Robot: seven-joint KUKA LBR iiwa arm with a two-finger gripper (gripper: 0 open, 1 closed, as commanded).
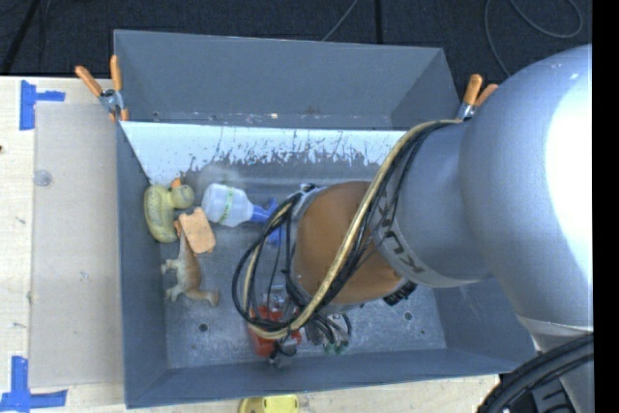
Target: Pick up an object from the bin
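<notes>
- Camera view showed the grey metal bin [135,324] with the arm reaching in from the right, its orange cover [329,237] and cable loops [253,271] hiding most of the wrist.
- The gripper [279,343] sat low near the bin's front wall. Whether it was spread or pressed together could not be told.
- A small red thing [261,337] lay right at it, too hidden to identify or to call held.
- Apart to the left lay a tan toy animal [187,278], an orange foam-like block [196,230], a yellow-green rubber duck [162,208] and a pale plastic bottle with a blue cap [225,204].
- The step looked like the grasp at the bin floor. The next move would call for a firm closing, then a straight lift clear of the front wall.
</notes>
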